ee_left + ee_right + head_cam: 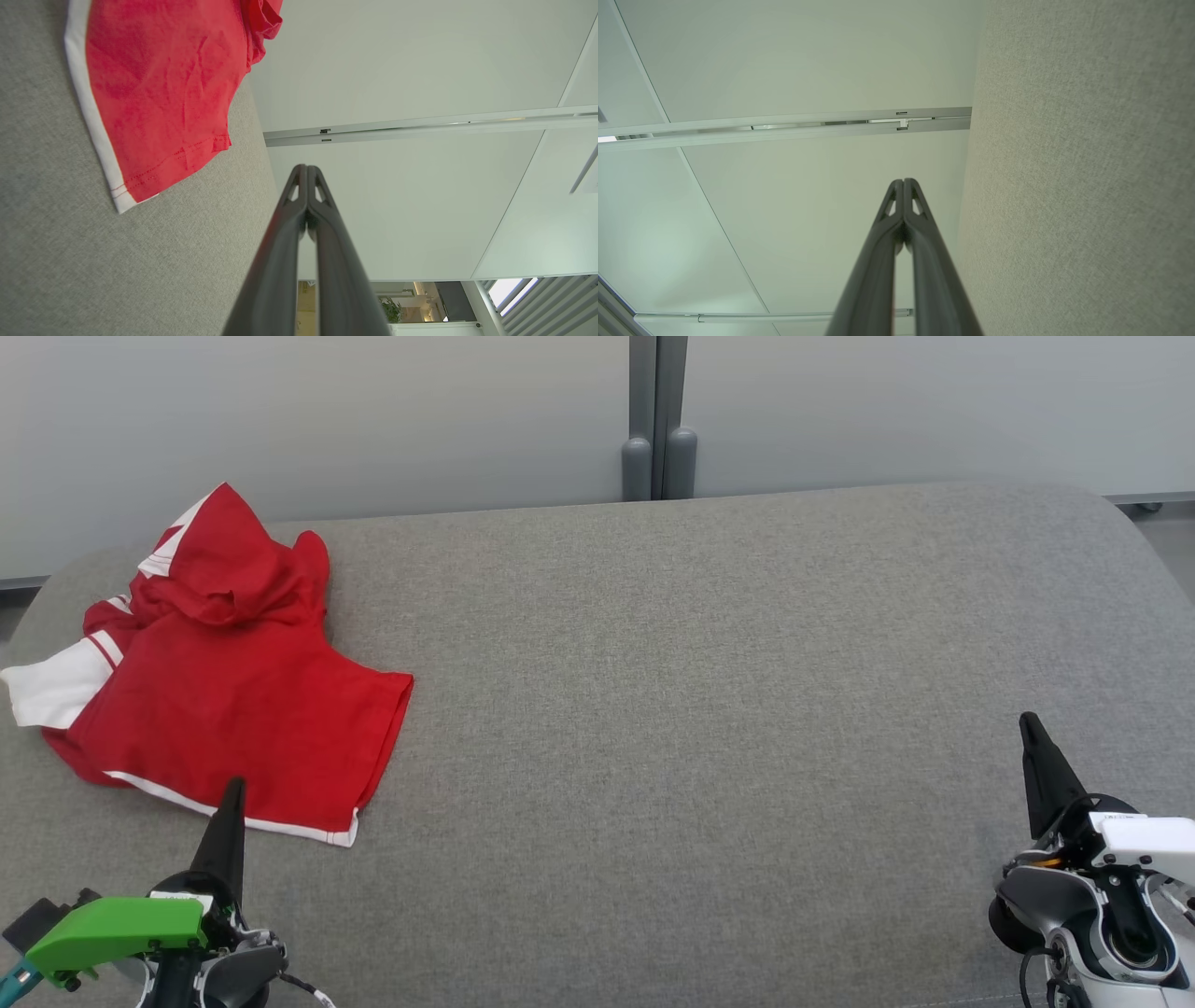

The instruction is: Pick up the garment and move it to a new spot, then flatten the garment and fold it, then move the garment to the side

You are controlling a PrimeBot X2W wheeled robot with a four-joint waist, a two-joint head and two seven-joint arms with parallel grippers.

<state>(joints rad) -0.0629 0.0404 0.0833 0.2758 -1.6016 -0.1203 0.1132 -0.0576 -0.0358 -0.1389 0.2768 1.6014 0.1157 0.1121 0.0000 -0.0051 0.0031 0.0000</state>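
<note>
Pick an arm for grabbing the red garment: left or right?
Left. The left gripper sits by the near hem of the garment; the right gripper is far across the grey surface. Both are shut.

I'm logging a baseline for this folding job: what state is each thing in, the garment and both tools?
red garment: rumpled, bunched at its far end, lying unheld on the grey surface.
left tool: shut, holding nothing, near the garment's white-edged hem.
right tool: shut, holding nothing, over bare surface.
</note>
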